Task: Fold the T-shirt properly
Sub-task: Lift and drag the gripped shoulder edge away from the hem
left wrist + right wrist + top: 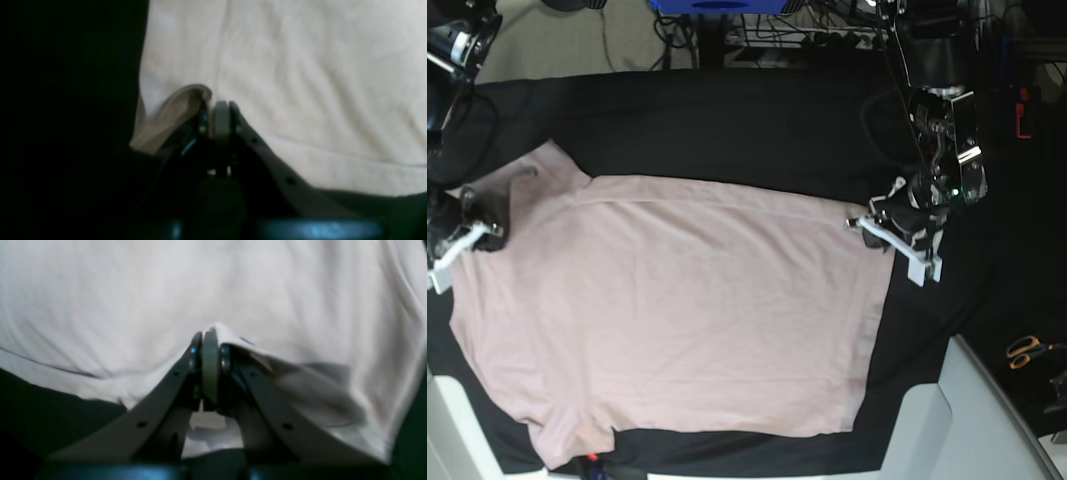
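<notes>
The pale pink T-shirt (687,300) lies spread flat on the black cloth (727,130), with a sleeve at the upper left and another at the lower left. My left gripper (868,222) is at the shirt's upper right corner. In the left wrist view its fingers (222,108) are shut, and a raised fold of the T-shirt (300,66) bunches beside them. My right gripper (472,233) is at the shirt's far left edge. The right wrist view shows it (210,338) shut on a lifted pinch of the T-shirt (133,290).
Orange-handled scissors (1025,350) lie at the right, off the cloth. A white table edge (972,420) shows at the lower right. Cables and a blue item (717,5) sit behind the table's far edge.
</notes>
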You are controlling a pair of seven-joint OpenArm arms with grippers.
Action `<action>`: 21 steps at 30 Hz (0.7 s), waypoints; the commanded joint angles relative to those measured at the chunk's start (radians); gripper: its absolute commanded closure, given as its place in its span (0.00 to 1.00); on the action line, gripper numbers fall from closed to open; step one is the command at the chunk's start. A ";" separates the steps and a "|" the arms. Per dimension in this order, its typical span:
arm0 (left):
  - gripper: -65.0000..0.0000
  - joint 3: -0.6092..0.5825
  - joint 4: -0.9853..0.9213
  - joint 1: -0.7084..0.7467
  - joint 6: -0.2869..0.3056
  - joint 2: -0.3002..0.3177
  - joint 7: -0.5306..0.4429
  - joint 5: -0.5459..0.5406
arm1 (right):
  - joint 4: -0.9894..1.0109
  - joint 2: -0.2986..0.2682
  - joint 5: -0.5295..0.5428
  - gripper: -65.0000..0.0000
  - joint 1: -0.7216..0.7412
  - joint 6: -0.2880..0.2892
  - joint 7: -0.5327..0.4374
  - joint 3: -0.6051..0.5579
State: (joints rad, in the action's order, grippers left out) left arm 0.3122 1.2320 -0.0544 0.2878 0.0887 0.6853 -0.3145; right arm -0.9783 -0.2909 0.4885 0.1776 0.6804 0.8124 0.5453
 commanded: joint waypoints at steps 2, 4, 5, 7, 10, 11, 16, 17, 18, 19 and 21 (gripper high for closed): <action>1.00 0.002 0.015 -0.026 0.006 0.009 -0.016 -0.010 | 0.020 -0.037 0.016 0.99 0.038 -0.011 -0.047 0.003; 1.00 0.002 -0.001 -0.048 0.006 0.009 -0.016 -0.008 | 0.058 -0.046 0.016 0.99 0.063 -0.011 -0.075 0.002; 1.00 0.002 -0.019 -0.057 0.006 0.009 -0.016 -0.008 | 0.077 -0.049 0.016 0.99 0.072 -0.011 -0.087 0.002; 1.00 0.002 -0.060 -0.081 0.006 0.009 -0.017 -0.008 | 0.115 -0.060 0.016 0.99 0.093 -0.011 -0.115 0.002; 1.00 0.002 -0.103 -0.108 0.006 0.009 -0.019 -0.008 | 0.152 -0.061 0.016 0.99 0.109 -0.011 -0.155 0.002; 1.00 0.002 -0.110 -0.115 0.006 0.007 -0.019 -0.008 | 0.160 -0.061 0.016 0.99 0.110 -0.015 -0.167 0.002; 1.00 0.002 -0.133 -0.155 0.006 0.007 -0.020 -0.008 | 0.167 -0.060 0.016 1.00 0.110 -0.063 -0.238 0.002; 1.00 0.002 -0.133 -0.163 0.006 0.007 -0.020 -0.008 | 0.172 -0.060 0.016 1.00 0.110 -0.070 -0.248 0.003; 1.00 0.002 -0.133 -0.170 0.006 0.007 -0.020 -0.008 | 0.174 -0.060 0.016 1.00 0.110 -0.078 -0.258 0.003; 1.00 0.002 -0.133 -0.173 0.006 0.007 -0.020 -0.008 | 0.174 -0.060 0.016 1.00 0.110 -0.086 -0.270 0.003; 1.00 0.002 -0.133 -0.189 0.006 0.007 -0.020 0.005 | 0.174 -0.060 0.016 1.00 0.110 -0.093 -0.284 0.003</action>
State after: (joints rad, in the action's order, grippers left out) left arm 0.3134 1.0840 -0.2180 0.2874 0.0895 0.6819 -0.2974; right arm -0.7940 -0.3298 0.4862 0.2649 0.5827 0.5529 0.5438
